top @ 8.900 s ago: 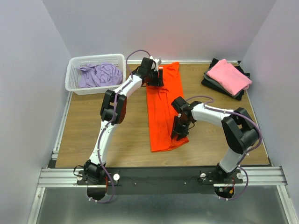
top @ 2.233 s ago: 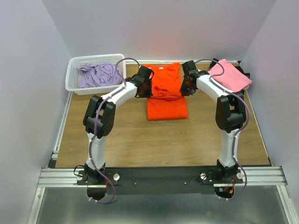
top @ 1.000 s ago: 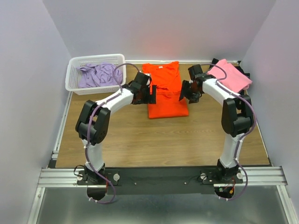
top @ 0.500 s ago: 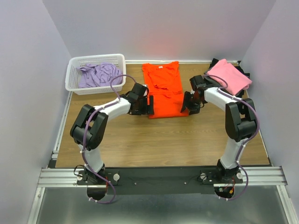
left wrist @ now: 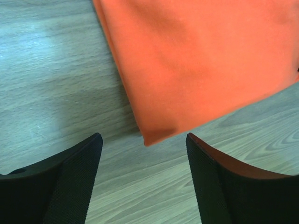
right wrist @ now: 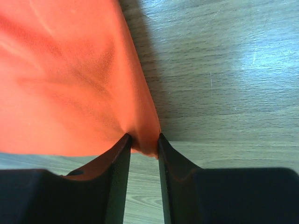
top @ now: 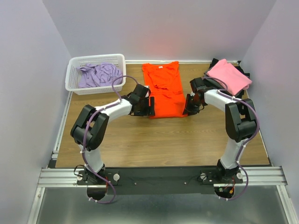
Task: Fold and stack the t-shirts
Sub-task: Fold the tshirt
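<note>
**Grippers at the near corners of the orange t-shirt (top: 163, 91)**

On the wooden worktop (top: 140, 140), both arms reach in from the near edge towards the middle. The left gripper (left wrist: 142, 140) sits at the shirt's near left corner with its fingers spread wide. The corner lies flat on the wood between them and touches neither. The right gripper (right wrist: 142, 140) is at the near right corner. Its fingers are drawn close together and stand on either side of the tip of the cloth, not yet closed on it.

The orange t-shirt lies as a long narrow strip, creased across its middle. It runs from about the middle of the worktop to the far edge.

In the far left corner stands a white lattice basket (top: 72, 74) with a crumpled lavender t-shirt (top: 98, 74) inside. In the far right corner a folded pink t-shirt (top: 229, 77) rests on a pile of dark folded garments (top: 242, 68).
</note>
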